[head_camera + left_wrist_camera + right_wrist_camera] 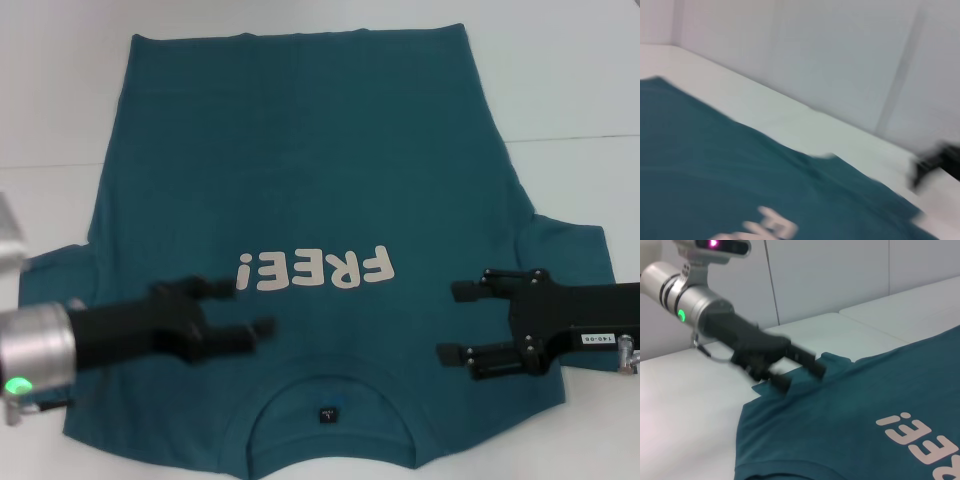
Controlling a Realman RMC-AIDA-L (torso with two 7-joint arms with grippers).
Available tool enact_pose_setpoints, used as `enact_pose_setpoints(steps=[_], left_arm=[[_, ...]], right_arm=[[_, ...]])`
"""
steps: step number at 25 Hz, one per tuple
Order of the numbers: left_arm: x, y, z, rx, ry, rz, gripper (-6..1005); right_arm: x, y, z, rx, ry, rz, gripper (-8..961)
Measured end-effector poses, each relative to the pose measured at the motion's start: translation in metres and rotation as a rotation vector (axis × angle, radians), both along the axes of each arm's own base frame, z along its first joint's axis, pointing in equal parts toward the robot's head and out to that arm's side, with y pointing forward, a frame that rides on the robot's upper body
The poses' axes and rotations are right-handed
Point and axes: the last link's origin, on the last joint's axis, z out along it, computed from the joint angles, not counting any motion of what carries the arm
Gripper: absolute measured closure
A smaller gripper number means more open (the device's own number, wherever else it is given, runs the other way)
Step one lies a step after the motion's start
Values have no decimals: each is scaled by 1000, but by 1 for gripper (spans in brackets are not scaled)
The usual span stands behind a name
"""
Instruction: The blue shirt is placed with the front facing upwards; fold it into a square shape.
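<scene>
The blue shirt (300, 170) lies flat and face up on the white table (580, 80), with its white "FREE!" lettering (315, 268) on the chest and its collar (330, 395) with a small dark tag (327, 414) nearest me. My left gripper (248, 308) is open and empty, well above the chest beside the left shoulder. My right gripper (448, 322) is open and empty over the right shoulder. The right wrist view shows the left gripper (805, 377) above the shirt (865, 390). The left wrist view shows the shirt (715, 165) and the right gripper (937, 162) farther off.
Both short sleeves spread out sideways, the left sleeve (55, 270) and the right sleeve (570, 250). The hem (300, 38) lies at the far side. A seam (570, 140) crosses the tabletop. White walls (840, 60) stand behind the table.
</scene>
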Motion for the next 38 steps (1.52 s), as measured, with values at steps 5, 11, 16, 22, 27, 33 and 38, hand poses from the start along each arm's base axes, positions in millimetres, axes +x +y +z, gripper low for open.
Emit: enact_pose_setpoints(steps=[5,11,16,22,27,33,38], left_arm=[[-23,3,33,16,-64,191,97],[-57,-2,58,39,-68,409,98],[-69,-5,58,42,-23,449,98],[-78,-2,51,64,60,484,99],[-85,0,49,80,109,512,99],[-88,0,46,88,133,528,100],[-91,1,43,88,139,536,100]], right_arm=[[0,0,-1,1,-1,7,26],[-1,1,-3,9,9,21,27],[-2,2,-3,11,8,26,27],[-2,5,-3,24,-1,26,27],[-2,5,-3,26,-1,26,27],[-1,5,-3,28,-3,26,27],[-1,6,-2,32,-5,24,26]])
